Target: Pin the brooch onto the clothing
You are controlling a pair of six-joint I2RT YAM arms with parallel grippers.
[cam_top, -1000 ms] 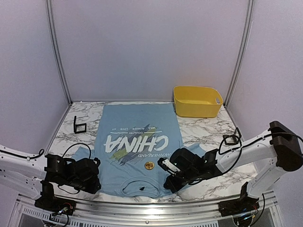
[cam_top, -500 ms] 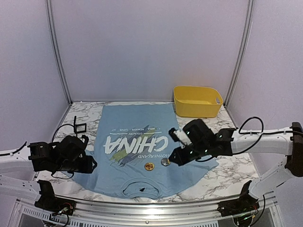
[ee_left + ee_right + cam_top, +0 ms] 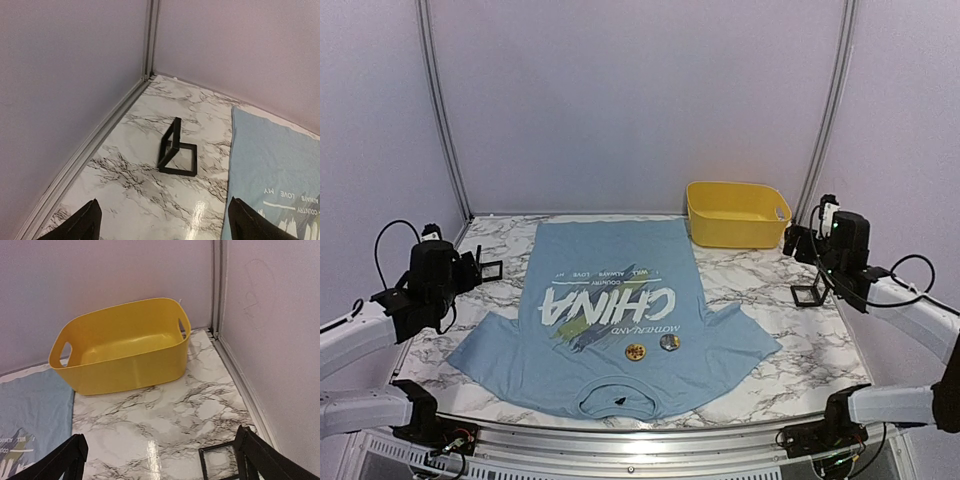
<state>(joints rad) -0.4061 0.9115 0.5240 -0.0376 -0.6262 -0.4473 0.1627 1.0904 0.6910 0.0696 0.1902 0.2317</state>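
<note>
The T-shirt (image 3: 620, 320) lies spread flat on the marble worktop (image 3: 770, 345), collar toward the near edge and hem toward the back wall, so its white lettering reads upside down from above. On its chest, between the lettering and the collar, sit two small round brooches side by side and just apart: a gold brooch (image 3: 635, 350) and, to its right, a silver brooch (image 3: 669, 342). Whether either is pinned through the cloth or only resting on it cannot be told. Both arms are raised and well away from the shirt. The left fingers (image 3: 86, 223) are spread wide with nothing between them, over the worktop's left side near a small black frame stand (image 3: 168, 143), which stands just beside the shirt's edge. The right fingers (image 3: 67, 460) are likewise spread wide and hold nothing; they hang over the right rear corner, facing a yellow bin (image 3: 125, 371) that sits against the back wall beside the shirt's hem. A second black stand (image 3: 809, 294) rests on the worktop under the right arm.
</note>
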